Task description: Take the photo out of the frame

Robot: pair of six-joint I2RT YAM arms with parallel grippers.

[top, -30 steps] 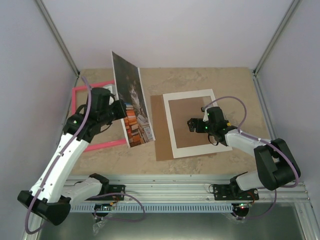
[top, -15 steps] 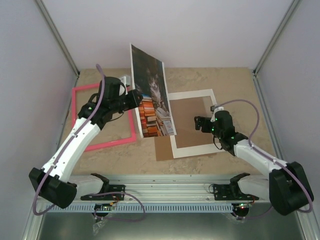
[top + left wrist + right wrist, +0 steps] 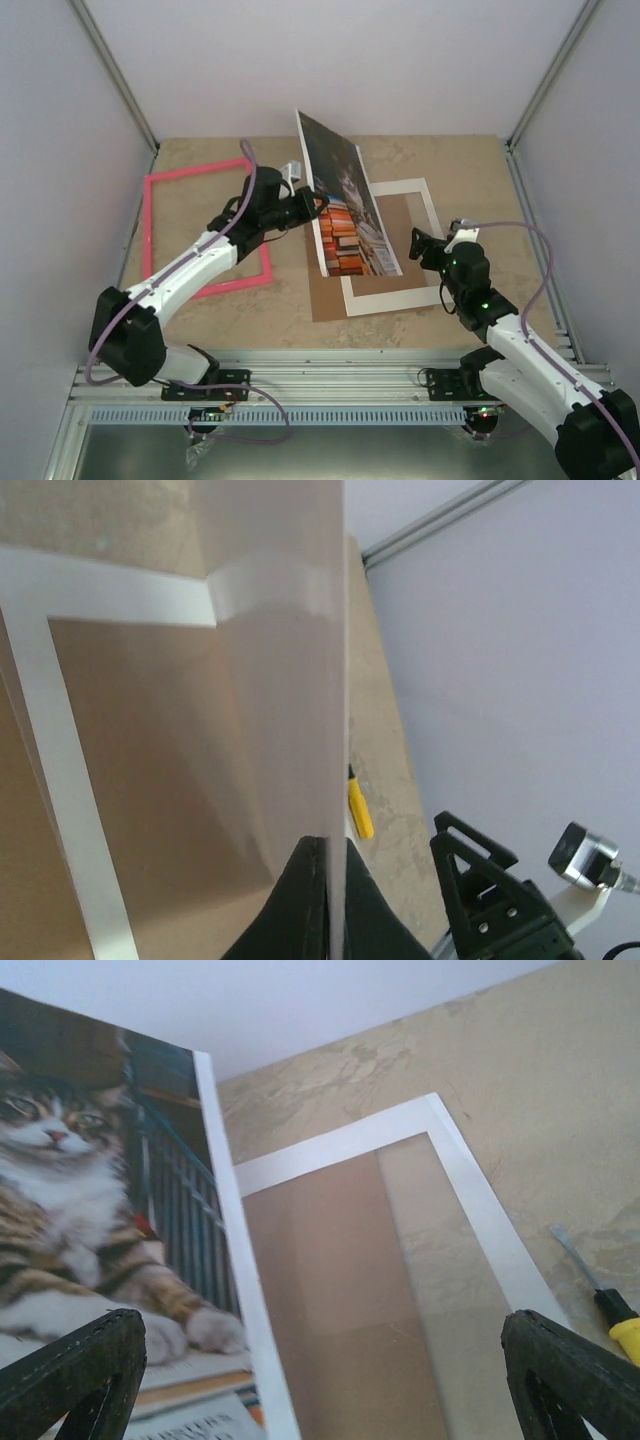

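The photo (image 3: 345, 205), a tabby cat among orange and blue books with a white border, is held tilted up on edge above the table's middle. My left gripper (image 3: 308, 203) is shut on its left edge. In the left wrist view the two fingers (image 3: 300, 900) pinch the print (image 3: 290, 680) edge-on, its plain back showing. The pink frame (image 3: 147, 230) lies flat at the left. It has nothing in it and is apart from both grippers. My right gripper (image 3: 425, 243) is open and empty just right of the photo (image 3: 100, 1210), its jaws spread wide (image 3: 325, 1380).
A white mat (image 3: 390, 297) lies on a brown backing board (image 3: 325, 300) under the photo; both show in the right wrist view (image 3: 340, 1145). A yellow-handled screwdriver (image 3: 615, 1315) lies right of the mat, also seen in the left wrist view (image 3: 358, 805). Walls enclose the table.
My left arm has carried the photo to the right, from beside the pink frame to above the mat. My right gripper has risen and shifted a little to the right.
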